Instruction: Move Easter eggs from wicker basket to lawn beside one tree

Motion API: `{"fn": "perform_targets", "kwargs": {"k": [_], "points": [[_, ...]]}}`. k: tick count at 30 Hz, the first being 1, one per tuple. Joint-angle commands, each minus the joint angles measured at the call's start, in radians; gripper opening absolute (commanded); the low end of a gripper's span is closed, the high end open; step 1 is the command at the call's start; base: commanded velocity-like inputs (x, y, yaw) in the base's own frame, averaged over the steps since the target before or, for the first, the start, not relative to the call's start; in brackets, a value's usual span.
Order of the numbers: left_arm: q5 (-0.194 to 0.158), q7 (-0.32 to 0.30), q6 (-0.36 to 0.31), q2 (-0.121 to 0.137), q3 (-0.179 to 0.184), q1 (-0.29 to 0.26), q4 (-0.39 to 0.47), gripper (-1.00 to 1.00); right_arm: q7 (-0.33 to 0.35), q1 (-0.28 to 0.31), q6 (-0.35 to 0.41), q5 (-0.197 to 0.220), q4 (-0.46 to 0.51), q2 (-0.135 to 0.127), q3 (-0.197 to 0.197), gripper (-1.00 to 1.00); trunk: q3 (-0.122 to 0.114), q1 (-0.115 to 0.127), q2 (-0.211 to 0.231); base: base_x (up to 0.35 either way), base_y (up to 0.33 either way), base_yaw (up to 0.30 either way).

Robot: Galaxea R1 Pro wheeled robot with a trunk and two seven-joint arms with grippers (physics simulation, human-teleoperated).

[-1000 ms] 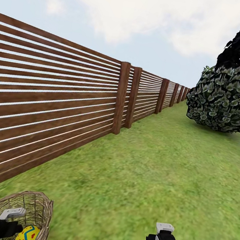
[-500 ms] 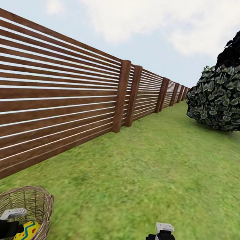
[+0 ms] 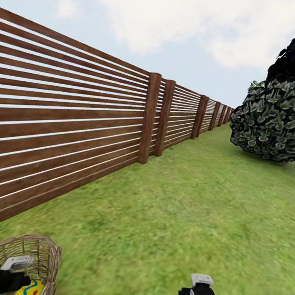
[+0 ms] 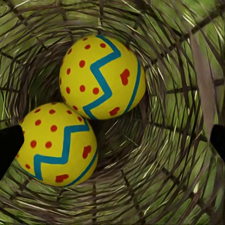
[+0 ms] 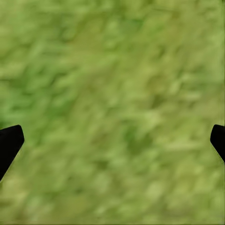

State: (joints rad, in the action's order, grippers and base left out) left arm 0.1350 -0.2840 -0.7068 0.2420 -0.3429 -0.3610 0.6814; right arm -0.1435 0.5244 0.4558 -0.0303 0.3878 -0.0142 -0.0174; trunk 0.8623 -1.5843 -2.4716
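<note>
Left hand over the basket, two eggs inside

We note the lawn (image 3: 194, 212) running wide beside a brown slat fence (image 3: 65, 125); a leafy bush (image 3: 280, 121) sits well off at the far right, a near-black conifer (image 3: 291, 51) behind it; the wicker basket (image 3: 46, 258) stands on the grass near the fence, at our lower left; our left hand (image 4: 112, 138) hangs over its mouth, fingertips wide apart, nothing between them; two Easter eggs (image 4: 102, 77) lie touching at the bottom; our right hand (image 5: 112, 140) hovers above bare grass, fingertips likewise apart, empty.
</note>
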Motion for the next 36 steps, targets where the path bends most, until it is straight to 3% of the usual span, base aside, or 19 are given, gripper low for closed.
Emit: {"fn": "perform_targets", "kwargs": {"k": [1, 15, 19, 24, 36], "points": [[0.011, -0.009, -0.003, -0.001, -0.004, -0.001, 0.001, 1.00, -0.001, 0.000, 0.006, -0.003, 0.002, 0.000, -0.001, 1.00, 0.001, 0.000, 0.000, 0.324, 0.069, 0.000], [0.011, -0.009, -0.002, -0.001, -0.005, -0.001, 0.001, 1.00, -0.001, 0.000, 0.006, -0.003, 0.002, 0.002, -0.001, 1.00, 0.001, 0.000, 0.000, 0.072, 0.017, 0.000], [0.011, -0.008, -0.002, -0.001, -0.005, -0.001, 0.001, 1.00, -0.001, 0.000, 0.004, -0.003, -0.009, 0.002, -0.001, 1.00, 0.014, -0.016, -0.028, 0.000, 0.000, 0.000], [0.011, -0.008, -0.002, -0.005, -0.004, -0.001, 0.001, 1.00, -0.002, 0.000, -0.020, -0.003, -0.041, 0.001, 0.019, 1.00, 0.033, -0.018, -0.030, 0.000, 0.000, 0.000], [0.011, -0.008, -0.002, -0.006, -0.005, -0.001, 0.001, 1.00, -0.001, 0.000, -0.019, -0.002, -0.042, -0.006, 0.020, 1.00, 0.079, -0.023, -0.032, 0.000, 0.000, 0.000]]}}
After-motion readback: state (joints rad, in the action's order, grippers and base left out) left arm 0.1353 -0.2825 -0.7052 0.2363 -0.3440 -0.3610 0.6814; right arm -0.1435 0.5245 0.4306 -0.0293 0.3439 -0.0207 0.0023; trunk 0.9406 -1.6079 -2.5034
